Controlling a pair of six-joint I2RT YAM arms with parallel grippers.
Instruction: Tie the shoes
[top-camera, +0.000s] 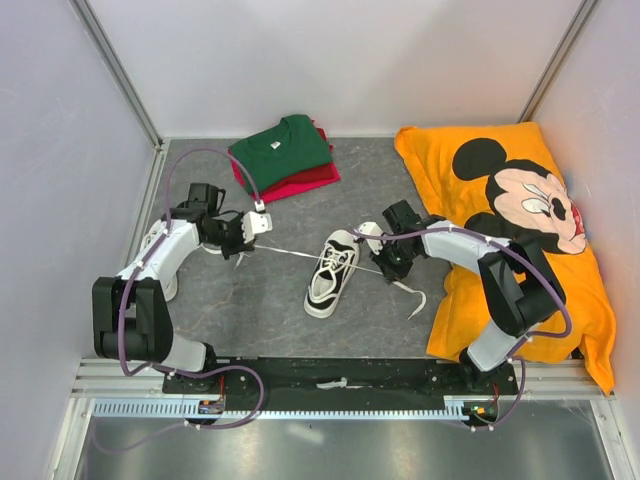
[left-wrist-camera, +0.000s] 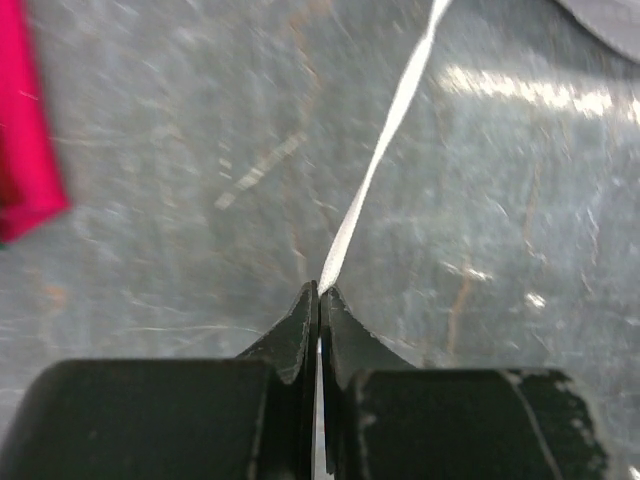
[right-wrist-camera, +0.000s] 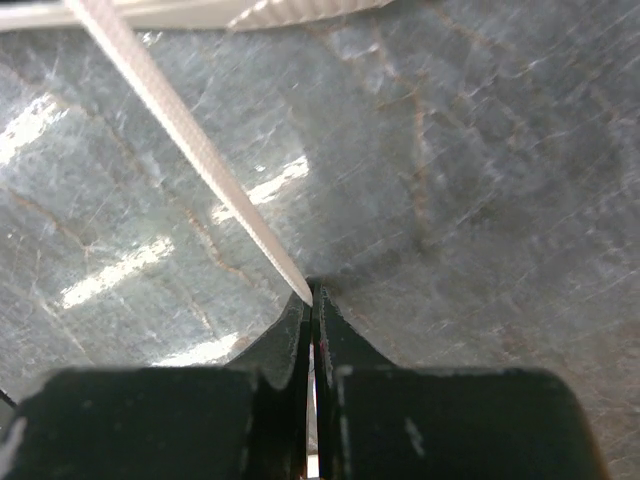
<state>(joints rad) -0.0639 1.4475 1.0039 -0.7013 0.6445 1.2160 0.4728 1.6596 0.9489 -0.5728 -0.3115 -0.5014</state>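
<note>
One white sneaker (top-camera: 330, 272) with dark lining lies in the middle of the grey table, toe away from me. Its two laces are stretched out sideways. My left gripper (top-camera: 243, 250) is shut on the end of the left lace (top-camera: 290, 254), which runs taut from the closed tips (left-wrist-camera: 320, 290) up and to the right as a thin white band (left-wrist-camera: 385, 130). My right gripper (top-camera: 388, 272) is shut on the right lace (top-camera: 365, 268), which leaves its tips (right-wrist-camera: 312, 298) toward the upper left (right-wrist-camera: 190, 140). The loose lace tail (top-camera: 415, 300) curls on the table. A second shoe does not show clearly.
Folded green shirt (top-camera: 282, 150) on a red shirt (top-camera: 300, 182) lies at the back, and the red edge (left-wrist-camera: 25, 130) shows in the left wrist view. An orange Mickey Mouse pillow (top-camera: 500, 190) fills the right side. White walls enclose the table.
</note>
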